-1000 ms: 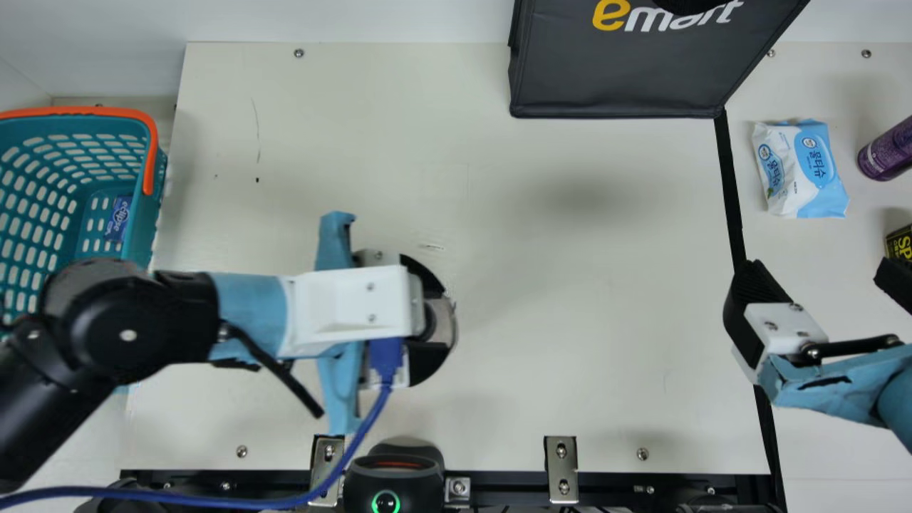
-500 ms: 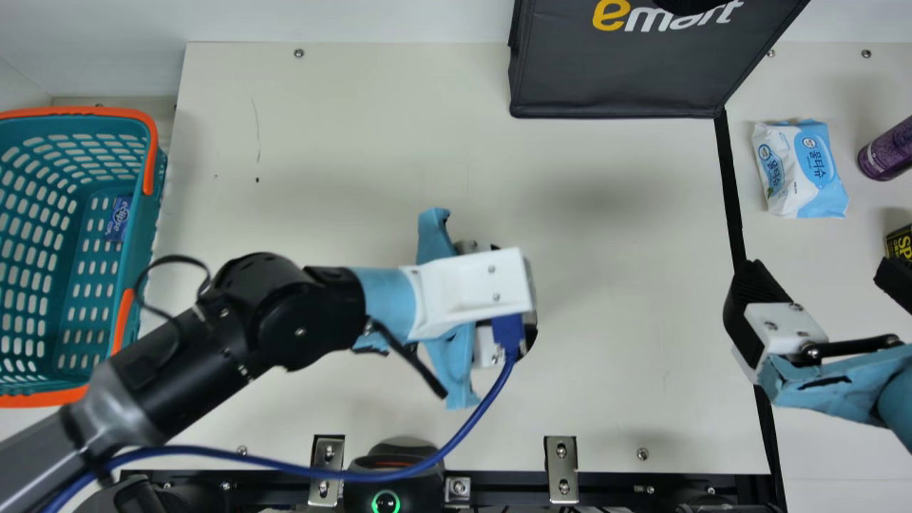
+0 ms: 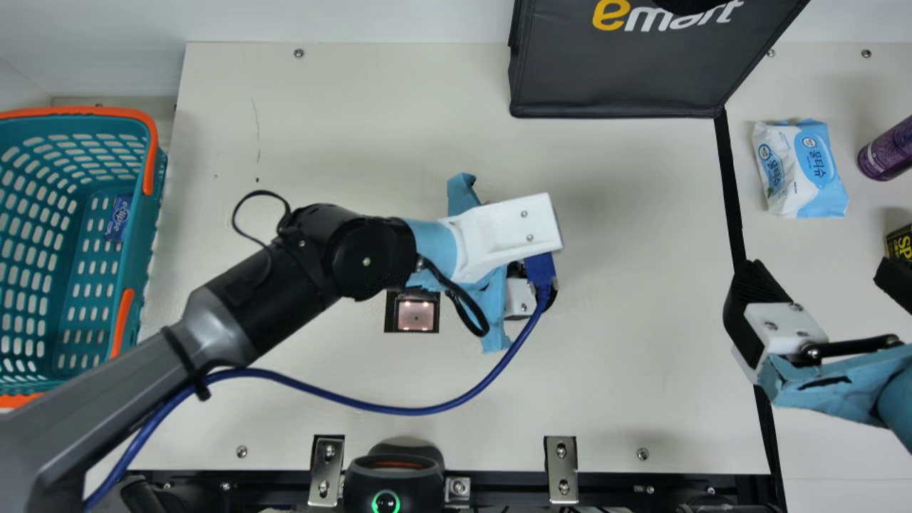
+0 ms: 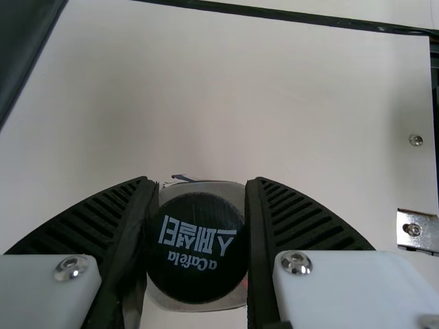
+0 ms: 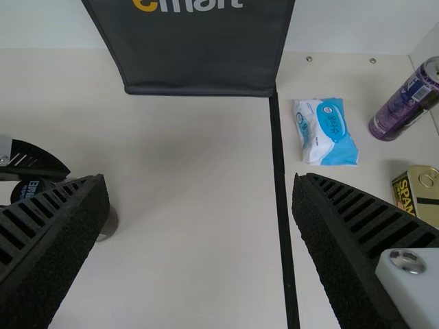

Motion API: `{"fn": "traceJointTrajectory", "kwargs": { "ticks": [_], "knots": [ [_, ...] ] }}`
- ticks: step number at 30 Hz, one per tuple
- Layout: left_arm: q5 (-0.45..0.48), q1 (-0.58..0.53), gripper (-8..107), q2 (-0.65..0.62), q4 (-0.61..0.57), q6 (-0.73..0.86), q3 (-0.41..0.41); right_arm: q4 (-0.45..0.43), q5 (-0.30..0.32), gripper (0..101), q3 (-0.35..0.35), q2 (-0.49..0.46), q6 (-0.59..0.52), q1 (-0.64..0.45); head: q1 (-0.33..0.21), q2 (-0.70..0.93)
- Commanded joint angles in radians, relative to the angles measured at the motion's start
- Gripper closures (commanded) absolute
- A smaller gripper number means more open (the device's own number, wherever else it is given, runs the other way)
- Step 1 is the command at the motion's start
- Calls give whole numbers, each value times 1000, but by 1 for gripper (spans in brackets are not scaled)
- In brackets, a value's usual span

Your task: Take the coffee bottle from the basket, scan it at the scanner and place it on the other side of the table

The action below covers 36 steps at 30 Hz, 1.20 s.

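Near the middle of the table in the main view, my left gripper (image 3: 506,235) hangs to the right of and above the lit scanner window (image 3: 415,315). In the left wrist view, that gripper (image 4: 200,199) is shut on the coffee bottle, whose round black cap (image 4: 196,264) sits between the ribbed fingers. Part of the bottle (image 5: 109,225) also appears in the right wrist view. At the right side, my right gripper (image 3: 819,278) stands open and holds nothing; its fingers are wide apart around the gap (image 5: 199,188) in its wrist view. The teal basket (image 3: 80,111) is at the left.
A blue pack (image 3: 119,218) lies in the basket. At the back stands a black bag (image 3: 620,85). Wipes (image 3: 801,169), a purple can (image 3: 887,151) and a yellow tin (image 3: 900,244) are right of the black line. A black device with a green ring (image 3: 394,474) stands at the front edge.
My left gripper has moved right and toward the back with the bottle, which uncovers the lit window. The right arm has kept still.
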Motion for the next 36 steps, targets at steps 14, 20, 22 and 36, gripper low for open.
{"fn": "traceJointTrajectory", "kwargs": {
  "ticks": [14, 20, 22, 36],
  "knots": [
    [4, 27, 50, 37, -3, -65, -19, 0, 0, 6, 0, 0, 0, 0, -29, 2],
    [22, 44, 30, 21, 0, -135, -14, 0, 1, 6, 0, 0, 0, 0, -29, 2],
    [31, 51, 23, 8, -5, -156, -8, 0, 1, 6, 0, 0, 0, 0, -29, 2],
    [136, 150, 9, -163, 24, -147, 164, 0, 1, 6, 0, 0, 0, 0, -29, 2]
  ]
}}
